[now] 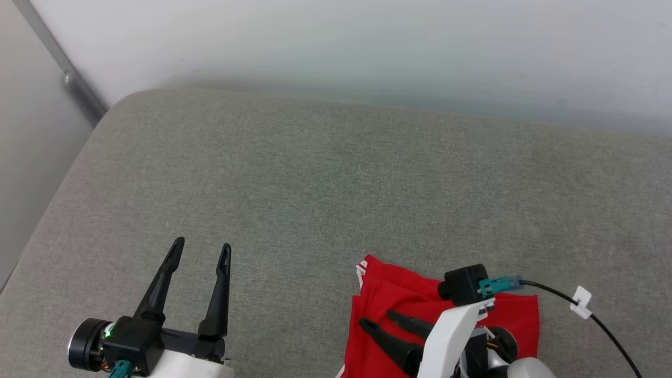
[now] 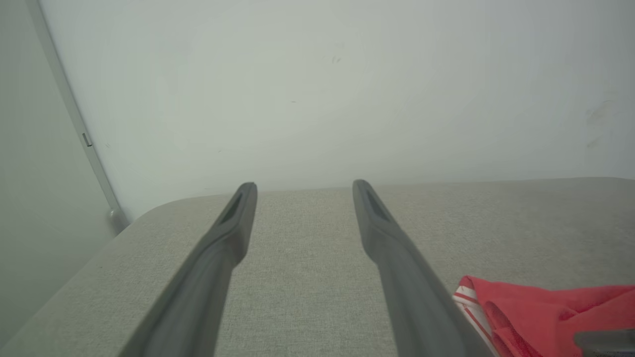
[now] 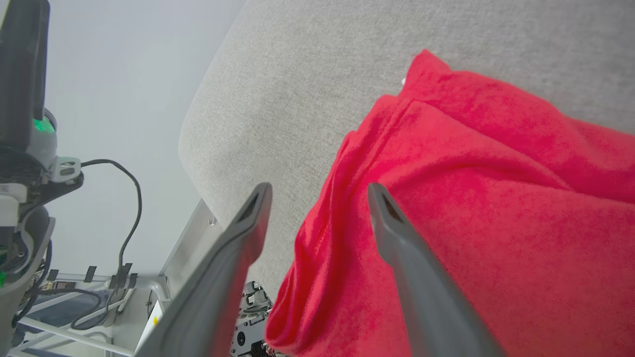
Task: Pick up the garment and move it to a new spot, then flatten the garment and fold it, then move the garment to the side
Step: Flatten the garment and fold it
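Note:
The garment [image 1: 399, 296] is a red folded heap at the near right of the grey cushion [image 1: 325, 184], with striped trim at its far left corner. My right gripper [image 1: 376, 317] hovers over it, fingers pointing left and open. In the right wrist view the right gripper [image 3: 318, 188] has its jaws spread, and a folded edge of the garment [image 3: 471, 198] lies loose between them. My left gripper [image 1: 202, 245] stands open over bare cushion at the lower left, well apart from the cloth. From the left wrist, the left gripper [image 2: 303, 187] holds nothing, and the garment [image 2: 536, 307] shows at the lower right.
A pale wall [image 1: 367, 47] runs behind the cushion, with a grey metal strip [image 1: 79, 89] at its left corner. The cushion's left edge [image 1: 47, 220] is rounded and drops off. A black cable with a white tag [image 1: 581, 303] trails from my right wrist. Robot frame parts [image 3: 89, 292] show below the cushion's near edge.

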You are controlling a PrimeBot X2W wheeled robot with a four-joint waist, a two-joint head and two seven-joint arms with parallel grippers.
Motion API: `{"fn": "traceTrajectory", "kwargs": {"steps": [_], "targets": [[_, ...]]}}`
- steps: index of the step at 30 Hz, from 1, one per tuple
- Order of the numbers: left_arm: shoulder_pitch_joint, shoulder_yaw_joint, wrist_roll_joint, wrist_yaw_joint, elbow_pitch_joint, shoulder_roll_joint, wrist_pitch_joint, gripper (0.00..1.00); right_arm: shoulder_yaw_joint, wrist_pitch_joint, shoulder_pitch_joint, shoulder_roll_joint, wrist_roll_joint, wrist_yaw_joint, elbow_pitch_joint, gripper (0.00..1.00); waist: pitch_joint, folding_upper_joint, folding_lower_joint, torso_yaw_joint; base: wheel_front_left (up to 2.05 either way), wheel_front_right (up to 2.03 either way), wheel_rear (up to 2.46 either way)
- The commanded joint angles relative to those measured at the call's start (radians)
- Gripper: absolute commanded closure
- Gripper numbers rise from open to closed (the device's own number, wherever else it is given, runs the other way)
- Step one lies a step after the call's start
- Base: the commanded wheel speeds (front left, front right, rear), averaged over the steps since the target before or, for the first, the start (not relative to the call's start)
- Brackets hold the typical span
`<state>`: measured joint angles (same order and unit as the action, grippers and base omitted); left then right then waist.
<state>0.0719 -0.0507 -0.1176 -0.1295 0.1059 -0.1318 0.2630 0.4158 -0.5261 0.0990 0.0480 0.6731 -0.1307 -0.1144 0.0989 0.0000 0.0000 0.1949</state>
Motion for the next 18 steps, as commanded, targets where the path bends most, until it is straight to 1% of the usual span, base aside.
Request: {"fn": "traceTrajectory", "kwargs": {"steps": [1, 3, 6, 8, 13, 16, 18], "targets": [[-0.005, 0.000, 0.005, -0.001, 0.002, -0.001, 0.002, 0.00, -0.011, 0.012, 0.014, 0.002, -0.003, 0.000, 0.004, 0.00, -0.004, 0.0000, 0.0000, -0.003, 0.00, 0.00, 0.00], [0.000, 0.004, 0.008, -0.001, 0.002, 0.000, 0.002, 0.00, -0.036, 0.026, 0.030, 0.002, -0.026, 0.000, 0.008, 0.00, -0.010, 0.0000, 0.0000, -0.009, 0.00, 0.00, 0.00], [0.005, 0.005, 0.008, -0.001, 0.002, 0.001, 0.002, 0.00, -0.089, 0.033, 0.050, 0.002, -0.094, 0.000, 0.015, 0.00, -0.016, 0.0000, 0.0000, -0.022, 0.00, 0.00, 0.00], [0.005, 0.006, 0.007, -0.001, 0.004, 0.001, 0.002, 0.00, -0.134, 0.048, 0.071, 0.023, -0.146, 0.000, 0.032, 0.00, -0.019, 0.0000, 0.0000, -0.033, 0.00, 0.00, 0.00], [0.006, 0.003, 0.005, 0.000, 0.005, 0.001, 0.002, 0.00, -0.210, 0.148, 0.106, 0.163, -0.288, 0.000, 0.085, 0.00, -0.021, 0.0000, 0.0000, -0.060, 0.00, 0.00, 0.00], [0.002, 0.000, -0.012, 0.000, 0.005, 0.009, 0.002, 0.00, -0.251, 0.243, 0.109, 0.265, -0.362, 0.000, 0.116, 0.00, -0.015, 0.0000, 0.0000, -0.075, 0.00, 0.00, 0.00], [-0.005, -0.014, -0.012, 0.000, 0.003, 0.006, 0.002, 0.00, -0.285, 0.321, 0.093, 0.313, -0.413, 0.000, 0.127, 0.00, -0.011, 0.0000, 0.0000, -0.081, 0.00, 0.00, 0.00]]}}
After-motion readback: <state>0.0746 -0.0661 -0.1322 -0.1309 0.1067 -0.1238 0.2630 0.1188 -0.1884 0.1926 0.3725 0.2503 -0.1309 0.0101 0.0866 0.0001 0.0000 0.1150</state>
